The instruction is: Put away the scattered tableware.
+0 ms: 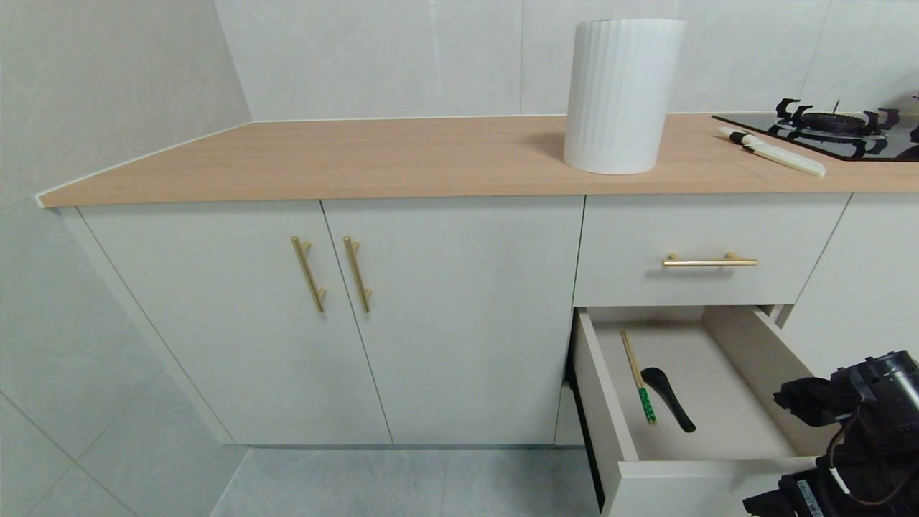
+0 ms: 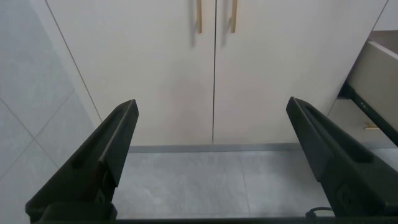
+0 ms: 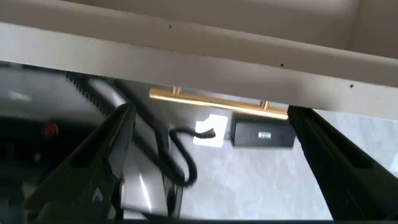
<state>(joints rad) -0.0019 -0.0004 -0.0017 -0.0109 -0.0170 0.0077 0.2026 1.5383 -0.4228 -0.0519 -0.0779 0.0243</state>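
Observation:
The lower drawer [image 1: 602, 391] under the counter is pulled out. Inside it lie a pair of wooden chopsticks with green ends [image 1: 637, 377] and a black spoon [image 1: 668, 399], side by side. A cream knife-like utensil [image 1: 772, 151] rests on the wooden countertop beside the stove. My right arm [image 1: 861, 424] is low at the drawer's right front corner. My right gripper [image 3: 211, 111] is open and empty, just below the drawer front [image 3: 186, 56], with the drawer's gold handle [image 3: 217, 101] between its fingers' line of sight. My left gripper [image 2: 211, 106] is open and empty, facing the double cabinet doors.
A tall white ribbed container [image 1: 622, 93] stands on the countertop [image 1: 323, 158]. A black gas stove [image 1: 833, 129] sits at the far right. A shut upper drawer with gold handle [image 1: 709, 262] is above the open one. Two doors with gold handles [image 1: 332, 273] are left of it.

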